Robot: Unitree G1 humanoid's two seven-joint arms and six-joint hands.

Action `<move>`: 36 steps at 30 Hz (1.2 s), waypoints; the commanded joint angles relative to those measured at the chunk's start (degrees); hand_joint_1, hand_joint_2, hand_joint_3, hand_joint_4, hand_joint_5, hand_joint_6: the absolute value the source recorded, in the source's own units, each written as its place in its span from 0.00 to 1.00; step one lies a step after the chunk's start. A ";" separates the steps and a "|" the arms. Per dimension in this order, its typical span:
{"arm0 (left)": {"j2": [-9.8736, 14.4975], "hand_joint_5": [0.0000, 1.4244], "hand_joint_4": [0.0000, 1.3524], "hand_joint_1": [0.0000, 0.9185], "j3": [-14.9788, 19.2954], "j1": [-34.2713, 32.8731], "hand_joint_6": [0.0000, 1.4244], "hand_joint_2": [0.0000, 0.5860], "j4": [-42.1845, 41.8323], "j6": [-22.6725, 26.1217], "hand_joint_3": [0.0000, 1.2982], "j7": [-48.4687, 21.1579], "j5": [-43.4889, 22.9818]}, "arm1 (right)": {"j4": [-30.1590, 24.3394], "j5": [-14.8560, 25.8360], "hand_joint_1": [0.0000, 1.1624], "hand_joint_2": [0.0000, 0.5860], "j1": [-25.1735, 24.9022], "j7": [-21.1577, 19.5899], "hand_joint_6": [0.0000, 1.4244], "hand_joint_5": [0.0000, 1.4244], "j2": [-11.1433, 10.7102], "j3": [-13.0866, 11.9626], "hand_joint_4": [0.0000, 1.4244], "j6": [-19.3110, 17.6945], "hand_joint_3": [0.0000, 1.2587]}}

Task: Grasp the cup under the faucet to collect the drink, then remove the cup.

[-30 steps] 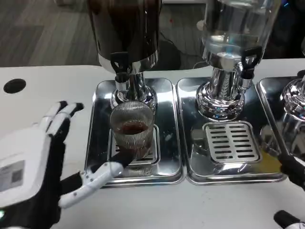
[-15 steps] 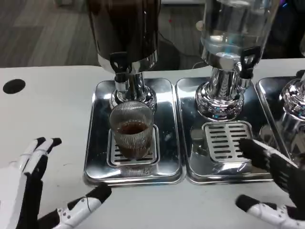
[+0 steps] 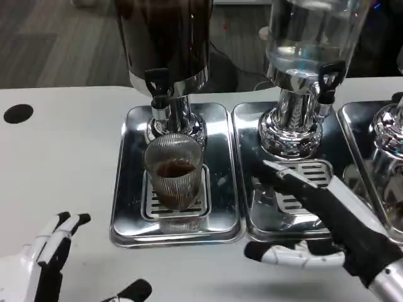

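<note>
The fingers point(image 3: 296, 182) of the right hand point(image 3: 321, 220) were spread apart and stretched forward, grasping nothing; they lay over the slotted metal grate point(image 3: 308, 182) of the middle shiny steel drip tray point(image 3: 252, 207), and the thumb pointed to the left along the front edge of that tray. The fingers point(image 3: 63, 226) of the left hand point(image 3: 44, 270) were also released and empty, low at the near left corner of the white surface point(image 3: 63, 151).

The ribbed transparent glass cup point(image 3: 175, 170) stood upright on the grate of the left steel drip tray point(image 3: 129, 207), directly under the black faucet point(image 3: 157, 85) of the dark drink dispenser point(image 3: 167, 44). Some brown drink was already inside it. The clear dispenser with chrome base point(image 3: 296, 94) stood behind the right hand.

From the right fingertips the cup lay to the left and a little farther from the robot, near but not touched. From the left hand it lay to the right and well farther. I judged the right hand to be the nearer one. The long axis of the cup was vertical, so a grasp from the side, around its ribbed wall, seemed suitable, with care not to tilt the drink
</note>
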 commanded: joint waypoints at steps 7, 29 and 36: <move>-0.55 0.13 0.05 0.00 0.62 5.30 0.33 0.06 1.53 -5.02 0.15 3.63 -0.52 | -2.40 -5.46 0.51 0.02 -6.27 -3.86 0.05 0.05 6.11 5.32 0.04 9.13 0.04; -1.34 0.13 0.06 0.00 3.76 10.92 0.33 0.08 3.42 -10.51 0.16 5.53 -2.60 | 10.59 -8.51 0.55 0.02 -18.37 -9.88 0.05 0.05 12.95 10.39 0.04 13.52 0.04; -1.50 0.13 0.06 0.00 5.49 11.49 0.33 0.08 4.16 -11.91 0.16 5.36 -3.73 | 15.55 -8.92 0.57 0.02 -22.49 -11.39 0.05 0.05 15.15 11.98 0.05 13.55 0.05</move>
